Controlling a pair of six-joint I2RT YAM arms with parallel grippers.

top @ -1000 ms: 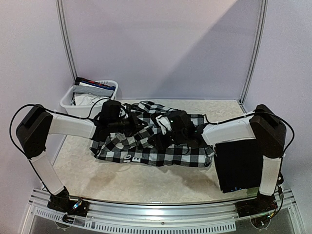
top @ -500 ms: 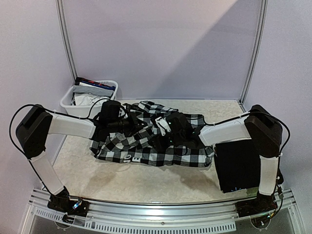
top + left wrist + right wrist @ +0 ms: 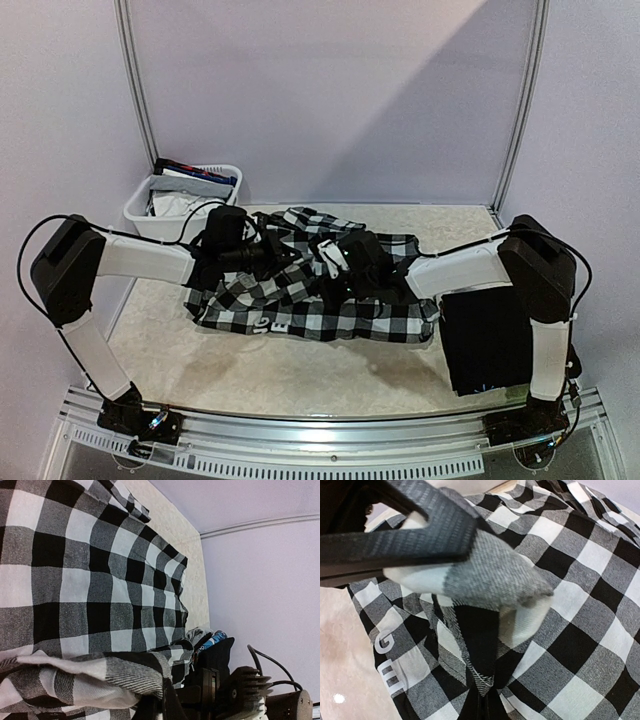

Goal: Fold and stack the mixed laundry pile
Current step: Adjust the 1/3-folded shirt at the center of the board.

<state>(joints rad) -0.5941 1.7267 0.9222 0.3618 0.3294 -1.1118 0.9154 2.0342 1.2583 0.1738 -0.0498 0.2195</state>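
The black-and-white checkered shirt point(image 3: 330, 310) lies crumpled across the middle of the table. Both grippers meet over its centre. My left gripper point(image 3: 292, 262) is shut on a raised fold of the shirt point(image 3: 100, 580), its dark fingers point(image 3: 172, 707) just showing at the bottom edge of the left wrist view. Close to its right, my right gripper point(image 3: 324, 268) is shut on a narrow pinched ridge of the same shirt point(image 3: 580, 605). In the right wrist view the left gripper's finger point(image 3: 420, 535) holds its fold just above that ridge. White letters point(image 3: 385, 645) show on the near hem.
A folded black garment point(image 3: 490, 340) lies flat on the table's right side, beside the right arm. A white plastic basket point(image 3: 140, 212) with more clothes stands at the back left corner. Bare beige tabletop point(image 3: 300, 375) runs along the front.
My right gripper has shut on a ridge of the checkered shirt after standing open, and has shifted slightly left. The left gripper has kept its hold.
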